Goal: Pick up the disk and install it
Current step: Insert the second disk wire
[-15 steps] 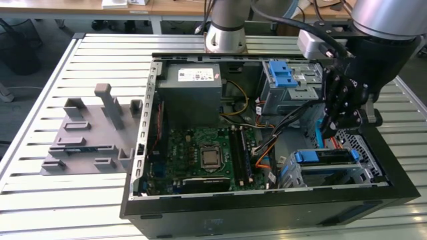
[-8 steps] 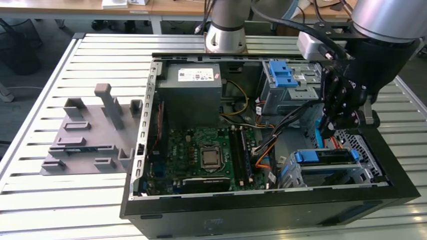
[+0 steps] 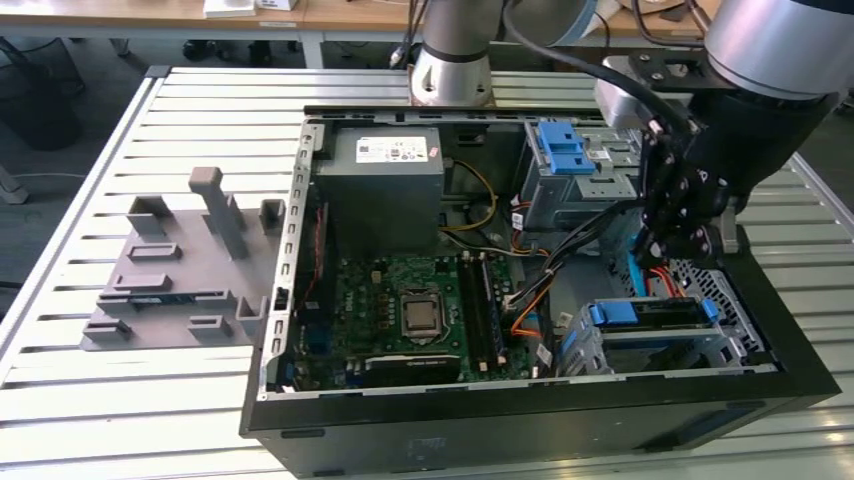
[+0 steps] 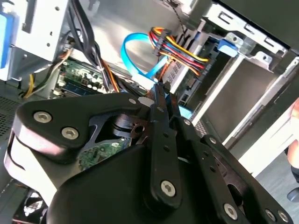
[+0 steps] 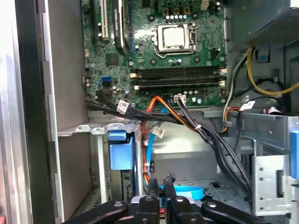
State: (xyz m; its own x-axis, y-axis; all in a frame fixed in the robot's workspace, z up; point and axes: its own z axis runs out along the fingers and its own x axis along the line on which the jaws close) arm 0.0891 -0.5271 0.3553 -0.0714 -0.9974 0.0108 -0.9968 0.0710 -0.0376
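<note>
The gripper (image 3: 683,248) hangs inside the open computer case (image 3: 400,425), over the corner that holds the drive cages. In both wrist views its 2 fingertips (image 5: 154,185) stand pressed close together with nothing between them - clenched and empty.

The disk (image 3: 657,313) sits just below the gripper in the exterior view, slotted edge-up into the metal drive cage (image 3: 747,335). Its blue carrier bracket (image 3: 617,313) shows at both ends. Its long axis runs across the cage, from the exterior view's left to its right, and its narrow upper edge faces the fingers. Whether the fingers touch it I cannot tell.

Behind the fingertips in the first wrist view, a light-blue data cable (image 5: 187,192) curls on the case floor. Beyond it lie a bundle of black, orange and yellow wires (image 5: 187,119) and the green motherboard (image 5: 159,51). On the far side of the gripper from the disk stands a second cage with a blue latch (image 3: 561,148), and further off, the grey power supply (image 3: 387,175).
</note>
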